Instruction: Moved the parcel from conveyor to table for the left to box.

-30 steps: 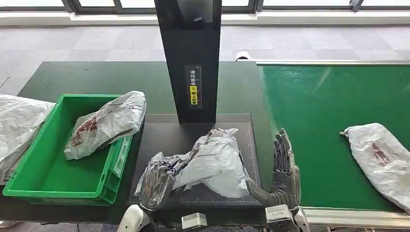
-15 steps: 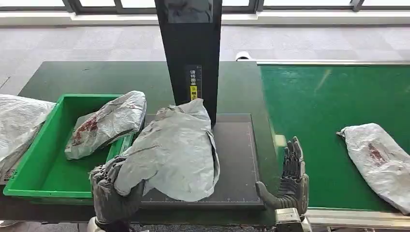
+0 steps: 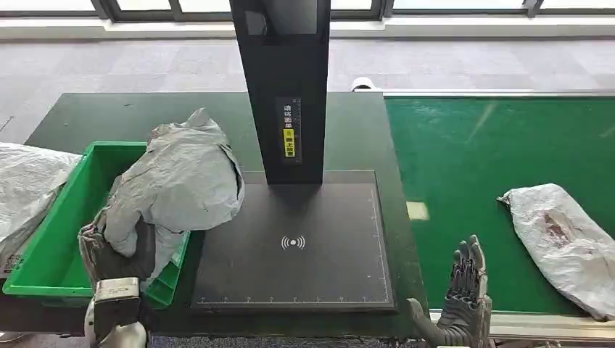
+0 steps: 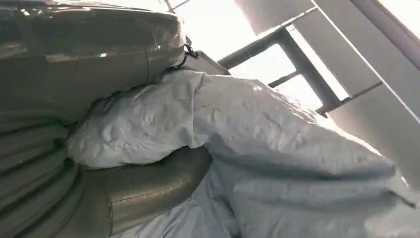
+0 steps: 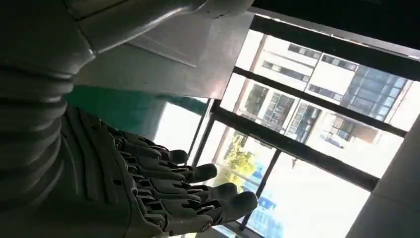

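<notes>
Parcel point(image 3: 185, 174), a crumpled grey plastic mailer, hangs from the left hand point(image 3: 116, 250) over the far right corner of the green bin point(image 3: 43, 264), at about nine o'clock from the black scan pad point(image 3: 294, 246); the left wrist view shows thumb and fingers clamped on a fold of the bag point(image 4: 277, 148). Judging by this, the conveyor-to-table part is done and the boxing is nearly finished: what remains is to carry the bag a little farther toward nine o'clock, lower it and let go. That left forearm rises from the six o'clock edge with the hand turned up under the bag. At three o'clock another grey parcel point(image 3: 569, 243) lies on the green conveyor point(image 3: 493, 159), unhandled. The right hand point(image 3: 464, 304) stands upright at five o'clock by the belt's near edge, fingers spread, holding nothing.
</notes>
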Tool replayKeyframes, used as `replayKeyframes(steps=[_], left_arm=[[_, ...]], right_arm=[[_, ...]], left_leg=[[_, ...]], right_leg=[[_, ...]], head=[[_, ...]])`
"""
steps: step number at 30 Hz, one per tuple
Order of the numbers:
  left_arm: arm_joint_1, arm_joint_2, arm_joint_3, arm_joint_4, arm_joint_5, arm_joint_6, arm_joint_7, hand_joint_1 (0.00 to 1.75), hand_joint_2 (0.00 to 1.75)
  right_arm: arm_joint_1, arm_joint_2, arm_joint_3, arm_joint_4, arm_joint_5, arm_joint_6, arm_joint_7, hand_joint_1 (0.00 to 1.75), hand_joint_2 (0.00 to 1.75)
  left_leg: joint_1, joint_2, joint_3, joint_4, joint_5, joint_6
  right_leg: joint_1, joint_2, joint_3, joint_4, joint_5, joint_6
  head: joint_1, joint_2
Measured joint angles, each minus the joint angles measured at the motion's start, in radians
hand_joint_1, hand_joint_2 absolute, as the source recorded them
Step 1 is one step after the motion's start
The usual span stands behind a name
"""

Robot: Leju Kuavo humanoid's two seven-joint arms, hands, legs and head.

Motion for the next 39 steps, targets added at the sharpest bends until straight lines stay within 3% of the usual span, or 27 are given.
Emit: replayKeyframes(steps=[7,11,15,28,29,30,33,34,39], left_arm=[[-0.122,0.040,0.146,0.123,0.131,-0.153,0.119,1.75,1.75],[-0.245,0.073,0.311,0.232,0.102,-0.180,0.177,1.75,1.75],[-0.297,0.092,0.423,0.299,0.074,-0.188,0.192,1.75,1.75],[-0.424,0.123,0.495,0.509,-0.027,-0.172,0.225,1.75,1.75],[-0.433,0.124,0.495,0.524,-0.031,-0.170,0.224,1.47,1.75],[-0.440,0.126,0.496,0.534,-0.032,-0.169,0.224,0.03,1.75],[-0.446,0.127,0.497,0.550,-0.047,-0.197,0.235,0.00,1.75],[-0.445,0.126,0.497,0.552,-0.059,-0.212,0.239,0.00,0.00],[-0.440,0.109,0.467,0.542,-0.125,-0.248,0.244,0.00,0.00]], right_arm=[[0.000,-0.001,-0.003,-0.009,-0.014,0.028,0.000,0.00,1.75],[-0.066,0.008,-0.002,0.016,0.017,0.089,0.000,0.00,1.75],[-0.115,0.019,-0.002,0.051,0.024,0.104,0.000,0.00,1.75],[-0.171,0.025,-0.002,0.105,0.022,0.112,0.000,0.00,1.75],[-0.169,0.025,-0.002,0.105,0.023,0.113,0.000,0.00,1.75],[-0.167,0.026,-0.002,0.105,0.025,0.115,0.000,0.00,1.75],[-0.161,0.033,-0.003,0.105,0.044,0.134,0.000,0.00,1.75],[-0.160,0.037,-0.005,0.105,0.048,0.137,0.000,0.00,1.75],[-0.150,0.052,-0.024,0.094,0.067,0.153,0.000,0.00,1.75]], left_leg=[[0.000,0.000,-0.001,0.000,0.001,-0.001],[0.001,0.003,0.000,0.000,0.003,-0.005],[0.002,0.002,0.000,0.000,0.005,-0.006],[0.003,0.001,-0.004,0.000,0.005,-0.006],[0.003,0.001,-0.004,0.000,0.005,-0.006],[0.003,0.002,-0.004,0.000,0.005,-0.006],[0.003,0.002,-0.004,0.000,0.005,-0.006],[0.003,0.002,-0.004,0.000,0.005,-0.006],[0.002,0.002,-0.005,0.000,0.005,-0.006]], right_leg=[[0.000,0.000,0.000,0.000,0.001,-0.001],[0.003,0.002,-0.001,0.000,0.003,-0.005],[0.004,0.002,-0.002,0.000,0.004,-0.006],[0.004,0.000,-0.004,0.001,0.005,-0.006],[0.004,0.001,-0.004,0.001,0.005,-0.006],[0.004,0.001,-0.005,0.001,0.005,-0.006],[0.004,0.002,-0.006,0.001,0.005,-0.007],[0.004,0.002,-0.006,0.001,0.005,-0.007],[0.004,0.002,-0.006,0.001,0.005,-0.007]], head=[[0.000,0.000],[0.000,0.000],[0.000,0.000],[0.000,0.000],[0.000,0.000],[0.000,0.000],[0.000,0.000],[0.000,0.000],[0.000,0.000]])
